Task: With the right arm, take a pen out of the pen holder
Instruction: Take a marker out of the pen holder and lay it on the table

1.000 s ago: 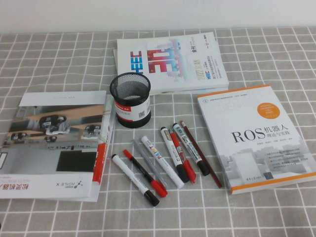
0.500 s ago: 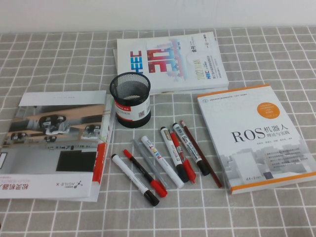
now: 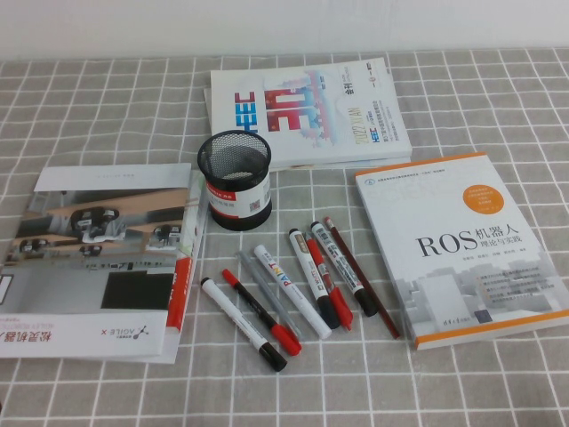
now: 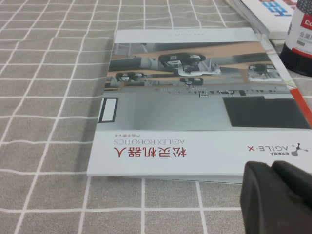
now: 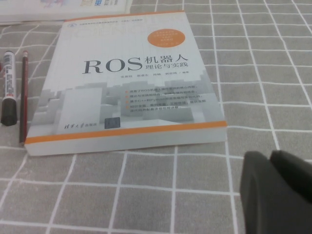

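Nearest, the right gripper (image 5: 271, 158) hangs low over the grey checked tablecloth (image 5: 146, 195). Its black fingers are pressed together and hold nothing, just short of the white ROS book with an orange band (image 5: 131, 83). The left gripper (image 4: 272, 168), likewise closed and holding nothing, sits by the near edge of the white AgileX booklet (image 4: 195, 97). Between the two books, a row of marker pens (image 3: 289, 286) lies flat on the cloth. Behind them the black mesh pen holder (image 3: 236, 178) stands upright, and beyond it lies a white stack of magazines (image 3: 302, 111).
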